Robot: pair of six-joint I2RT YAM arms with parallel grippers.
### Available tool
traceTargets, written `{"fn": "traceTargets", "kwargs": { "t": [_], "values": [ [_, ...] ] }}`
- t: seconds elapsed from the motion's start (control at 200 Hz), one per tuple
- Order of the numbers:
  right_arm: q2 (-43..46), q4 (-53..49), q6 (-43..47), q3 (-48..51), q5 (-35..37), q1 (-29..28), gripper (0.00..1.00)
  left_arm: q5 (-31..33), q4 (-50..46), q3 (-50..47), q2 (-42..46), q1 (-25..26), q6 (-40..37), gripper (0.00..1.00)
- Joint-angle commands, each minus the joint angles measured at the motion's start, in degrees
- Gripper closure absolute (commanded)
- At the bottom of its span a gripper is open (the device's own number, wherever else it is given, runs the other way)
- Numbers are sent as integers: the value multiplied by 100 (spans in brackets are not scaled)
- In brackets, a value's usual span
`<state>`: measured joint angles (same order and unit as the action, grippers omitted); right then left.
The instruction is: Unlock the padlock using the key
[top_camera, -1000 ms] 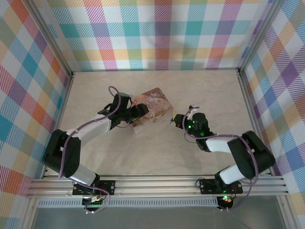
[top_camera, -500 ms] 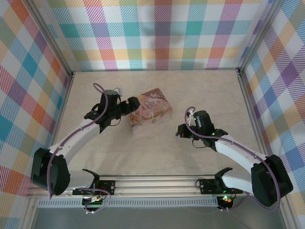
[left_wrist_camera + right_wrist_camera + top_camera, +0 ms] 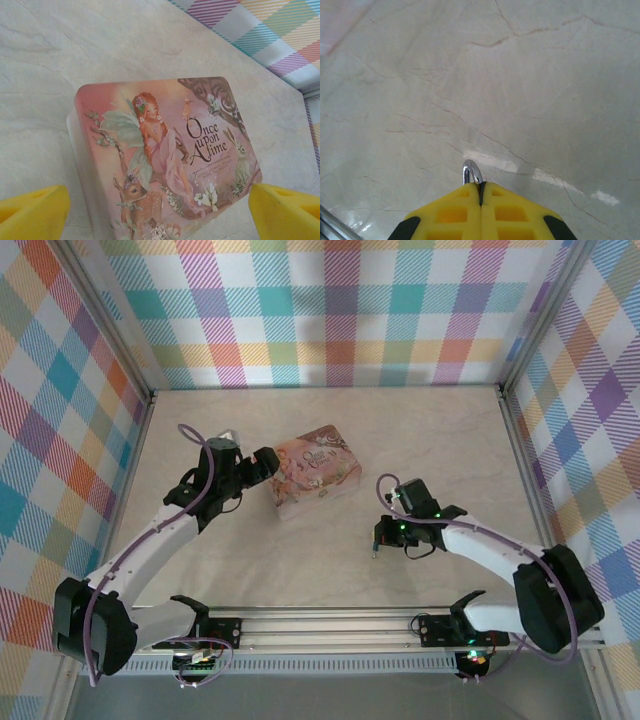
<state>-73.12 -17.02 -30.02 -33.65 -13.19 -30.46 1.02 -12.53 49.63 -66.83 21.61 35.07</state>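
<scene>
Two grippers differ: your right gripper [image 3: 480, 186] is pinched tight on the key, the padlock's chrome shackle [image 3: 468, 171] poking out between the yellow fingers [image 3: 452, 215] above the marble table [image 3: 530, 75]; your left gripper [image 3: 160, 196] gapes wide, facing the pink tin [image 3: 165, 145].

I count two grippers of mine, the left gripper [image 3: 268, 462] and the right gripper [image 3: 480, 187], with two yellow fingers [image 3: 35, 212] on each one, so four fingers together. There is one pink fairy tin [image 3: 165, 155], one silver metal loop [image 3: 470, 164], one marble-pattern table [image 3: 430, 430] and three plaid walls [image 3: 330, 310].
</scene>
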Motion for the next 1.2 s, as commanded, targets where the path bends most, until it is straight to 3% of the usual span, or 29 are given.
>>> {"fn": "traceTargets", "kwargs": {
  "t": [0.0, 0.65, 0.75, 1.195],
  "values": [
    [-157, 174, 115, -81, -115, -66, 100, 119, -124, -93, 167, -42, -88, 8],
    [-824, 590, 81, -54, -56, -162, 100, 188, -213, -157, 231, -60, -86, 7],
    [-811, 605, 75, -63, -53, -165, 94, 189, -207, -149, 232, -61, -86, 7],
    [-571, 433, 208, -166, 160, -170, 87, 242, -246, -164, 267, -69, -87, 7]
  ]
}}
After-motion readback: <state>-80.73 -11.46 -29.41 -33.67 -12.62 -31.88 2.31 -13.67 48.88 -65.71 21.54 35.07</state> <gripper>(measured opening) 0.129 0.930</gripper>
